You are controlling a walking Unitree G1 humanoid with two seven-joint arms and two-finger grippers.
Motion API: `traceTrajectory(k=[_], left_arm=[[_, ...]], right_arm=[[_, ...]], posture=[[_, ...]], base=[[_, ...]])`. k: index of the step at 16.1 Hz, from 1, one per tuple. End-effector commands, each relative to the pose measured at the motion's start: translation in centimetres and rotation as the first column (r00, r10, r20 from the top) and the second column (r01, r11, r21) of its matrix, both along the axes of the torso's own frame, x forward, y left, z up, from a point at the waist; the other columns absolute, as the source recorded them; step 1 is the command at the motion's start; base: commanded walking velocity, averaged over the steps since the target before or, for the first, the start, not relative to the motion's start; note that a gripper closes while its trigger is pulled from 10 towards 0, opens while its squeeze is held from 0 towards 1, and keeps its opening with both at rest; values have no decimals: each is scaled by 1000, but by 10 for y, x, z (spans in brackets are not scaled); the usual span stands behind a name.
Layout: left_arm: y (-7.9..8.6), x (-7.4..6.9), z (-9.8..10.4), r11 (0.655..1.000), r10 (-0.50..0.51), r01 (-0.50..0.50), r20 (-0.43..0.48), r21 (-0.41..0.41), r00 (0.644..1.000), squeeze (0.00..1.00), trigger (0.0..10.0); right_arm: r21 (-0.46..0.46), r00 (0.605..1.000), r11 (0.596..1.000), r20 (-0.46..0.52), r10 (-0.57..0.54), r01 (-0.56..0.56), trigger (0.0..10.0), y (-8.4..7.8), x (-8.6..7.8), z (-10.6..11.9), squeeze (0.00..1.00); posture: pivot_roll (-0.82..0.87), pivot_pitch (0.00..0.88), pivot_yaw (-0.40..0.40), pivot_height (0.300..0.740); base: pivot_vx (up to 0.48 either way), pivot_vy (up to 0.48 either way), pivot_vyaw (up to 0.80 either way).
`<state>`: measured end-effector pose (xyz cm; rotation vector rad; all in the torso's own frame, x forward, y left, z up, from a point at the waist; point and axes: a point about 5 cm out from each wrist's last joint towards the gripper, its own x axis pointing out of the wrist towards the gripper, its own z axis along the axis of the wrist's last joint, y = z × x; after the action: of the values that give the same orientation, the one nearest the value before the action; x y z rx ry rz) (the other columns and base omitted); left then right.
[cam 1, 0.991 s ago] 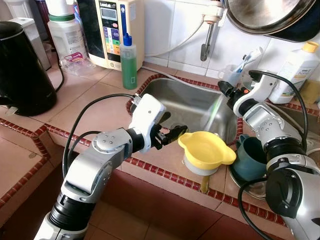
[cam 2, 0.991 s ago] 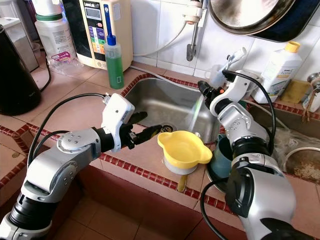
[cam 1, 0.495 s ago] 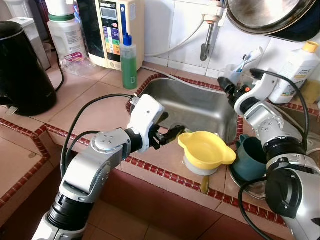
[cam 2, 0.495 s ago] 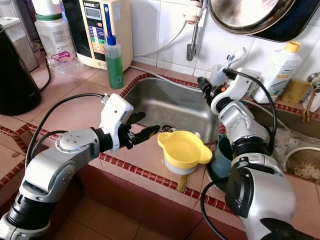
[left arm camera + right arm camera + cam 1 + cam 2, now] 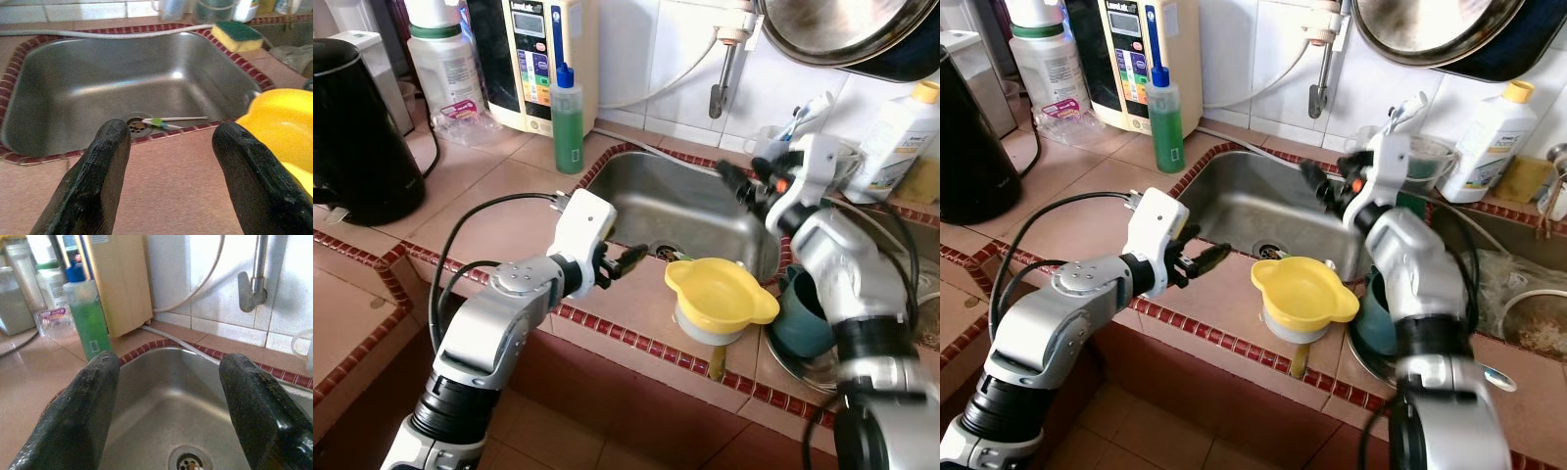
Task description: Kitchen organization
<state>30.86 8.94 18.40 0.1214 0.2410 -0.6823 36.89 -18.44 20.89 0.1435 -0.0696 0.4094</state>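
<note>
beside the sink, a yellow funnel fronts the left gripper's released jaws.

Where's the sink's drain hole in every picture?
Left eye view: drain on the sink floor, behind the yellow bowl.
Right eye view: drain behind the same bowl.
Left wrist view: drain beside a toothbrush.
Right wrist view: drain out from the tap.
Shared landmark: the sink's red tile rim.
</note>
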Motion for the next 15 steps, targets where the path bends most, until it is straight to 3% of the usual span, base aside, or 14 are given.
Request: traceTrajectory(k=[1, 2, 4, 5, 11, 15], left_arm=[[3, 3, 2, 1000, 21, -21, -4, 6, 1000, 0, 10000], [6, 4, 3, 999, 32, -32, 7, 6, 999, 0, 10000], [10, 6, 3, 999, 45, -45, 0, 7, 999, 0, 10000], [11, 6, 3, 999, 45, -45, -1, 7, 999, 0, 10000], [9, 8, -2, 999, 26, -26, -1, 22, 1000, 0, 10000], [6, 7, -2, 999, -39, 39, -14, 25, 999, 0, 10000]], right_arm=[[-22, 998, 1000, 52, 19, -18, 10000, 3, -5, 11, 0], [-58, 991, 997, 128, 49, -41, 10000, 7, -20, 15, 0], [-90, 980, 993, 180, 89, -74, 10000, 17, -46, 15, 0], [-101, 977, 992, 192, 95, -77, 10000, 18, -51, 16, 0], [-164, 959, 969, 186, 215, -185, 10000, 36, -110, -2, 0], [-158, 949, 954, 150, 277, -254, 10000, 45, -127, -10, 0]], posture=[[-96, 0, -30, 736], [-98, 0, -28, 736], [-113, 0, -16, 736], [-115, 0, -14, 736], [-150, 7, 11, 736], [-164, 8, 22, 736]], base=[[0, 0, 0], [0, 0, 0], [0, 0, 0], [0, 0, 0], [0, 0, 0], [0, 0, 0]])
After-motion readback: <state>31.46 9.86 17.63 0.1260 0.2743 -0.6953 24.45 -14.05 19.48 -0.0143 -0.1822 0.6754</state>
